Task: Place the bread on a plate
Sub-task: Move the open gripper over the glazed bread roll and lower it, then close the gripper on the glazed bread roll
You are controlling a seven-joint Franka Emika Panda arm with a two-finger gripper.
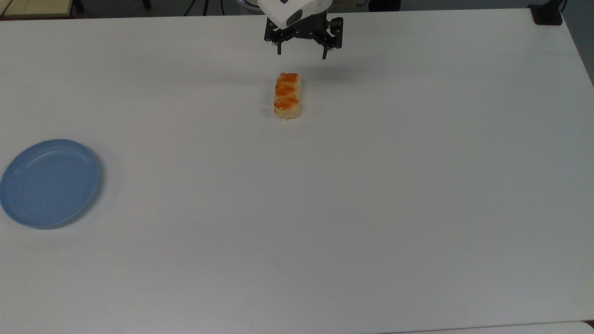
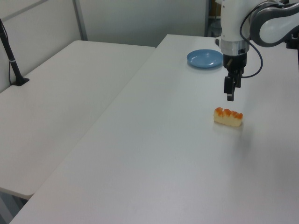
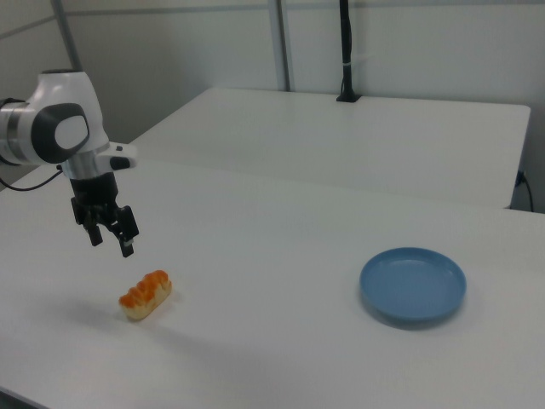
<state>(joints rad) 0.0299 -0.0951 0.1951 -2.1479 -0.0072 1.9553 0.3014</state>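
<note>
1 bread roll (image 1: pixel 287 96) and 1 blue plate (image 1: pixel 49 183) are seen well apart on the table (image 1: pixel 371 208); the gripper (image 1: pixel 301 50) is held spread, seemingly above the roll.

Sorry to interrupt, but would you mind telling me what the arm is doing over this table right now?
The arm is going for the bread, meant for the plate. The gripper hangs open above the table, close to one end of the bread and not touching it. The bread lies flat on the bare table, glazed side up. The plate sits empty well off toward the top view's left edge. So nothing has been picked up; the grasp is not yet made.
</note>
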